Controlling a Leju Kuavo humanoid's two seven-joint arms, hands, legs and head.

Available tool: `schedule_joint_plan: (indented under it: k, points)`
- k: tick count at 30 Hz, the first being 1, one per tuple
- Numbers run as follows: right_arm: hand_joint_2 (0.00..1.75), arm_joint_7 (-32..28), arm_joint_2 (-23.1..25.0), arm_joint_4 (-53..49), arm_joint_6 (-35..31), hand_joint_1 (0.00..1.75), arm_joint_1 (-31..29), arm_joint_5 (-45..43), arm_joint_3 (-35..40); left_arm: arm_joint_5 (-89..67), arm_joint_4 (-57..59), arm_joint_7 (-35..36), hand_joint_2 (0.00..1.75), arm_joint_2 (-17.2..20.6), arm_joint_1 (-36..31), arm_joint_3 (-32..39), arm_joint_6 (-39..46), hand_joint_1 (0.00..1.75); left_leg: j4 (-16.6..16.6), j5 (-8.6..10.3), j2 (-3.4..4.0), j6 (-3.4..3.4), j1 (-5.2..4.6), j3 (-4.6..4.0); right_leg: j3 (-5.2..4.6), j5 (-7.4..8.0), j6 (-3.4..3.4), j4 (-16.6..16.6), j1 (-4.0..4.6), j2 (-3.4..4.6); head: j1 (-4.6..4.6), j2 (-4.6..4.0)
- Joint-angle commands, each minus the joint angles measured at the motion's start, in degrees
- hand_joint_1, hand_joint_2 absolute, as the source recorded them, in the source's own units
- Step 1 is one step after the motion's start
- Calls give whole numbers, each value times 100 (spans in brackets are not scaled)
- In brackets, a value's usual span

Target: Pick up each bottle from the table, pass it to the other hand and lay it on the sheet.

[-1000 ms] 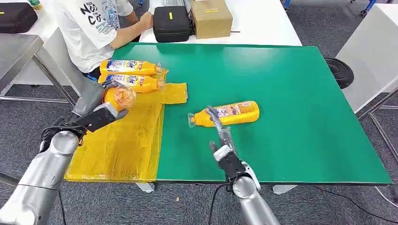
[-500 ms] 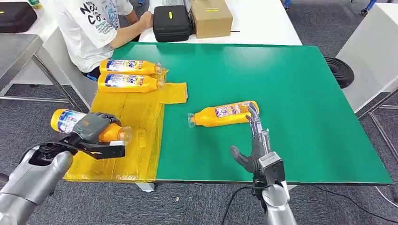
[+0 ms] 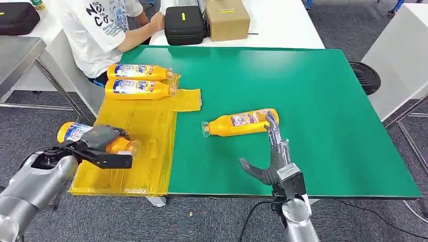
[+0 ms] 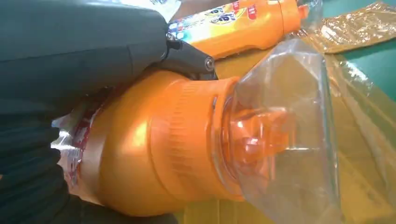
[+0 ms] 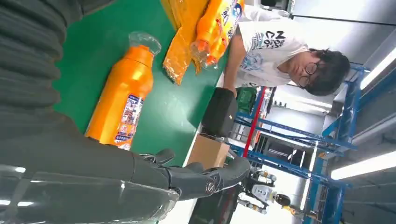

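Note:
My left hand [image 3: 101,142] grips an orange bottle [image 3: 75,132] lying sideways over the near left part of the yellow sheet [image 3: 141,146]; its clear cap [image 4: 285,135] fills the left wrist view. Two more orange bottles [image 3: 139,72] [image 3: 136,89] lie side by side at the sheet's far end. Another orange bottle [image 3: 242,122] lies on the green table [image 3: 303,85], cap pointing left. My right hand [image 3: 270,156] is open beside its base, fingers stretched toward it, holding nothing. The right wrist view shows that bottle [image 5: 122,98] beyond the fingers [image 5: 196,179].
A person in a white shirt [image 3: 101,30] sits at the table's far left corner. A black case [image 3: 184,24] and a cardboard box [image 3: 227,19] stand on the white table behind. A black round base [image 3: 365,76] sits on the floor to the right.
My left hand swung the held bottle from near the sheet's far end down to its near left edge. My right hand moved right from the lying bottle's neck to beside its base.

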Motion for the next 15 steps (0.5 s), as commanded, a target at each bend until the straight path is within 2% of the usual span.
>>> schedule_joint_plan:
  k: [1, 13, 15]
  points:
    - [175, 7, -114, 374, -34, 0, -60, 14, -106, 517, 1524, -245, 175, -651, -1108, -699, -474, 175, -2, -3, -21, 2, 4, 18, 30, -8, -9, -8, 7, -26, 0, 0]
    - [175, 8, -97, 353, -94, 0, -3, 53, -143, 473, 1990, -222, 175, -980, -1295, -1207, -242, 175, 0, -10, -9, 1, 3, 31, 40, -9, -11, -7, 7, -17, -2, 0]
    - [175, 16, -76, 353, -97, 0, 25, 65, -151, 448, 2108, -198, 175, -1036, -1295, -1285, -151, 175, -2, -2, -9, 1, 1, 12, 17, -2, -4, -5, 3, -14, 0, 0]
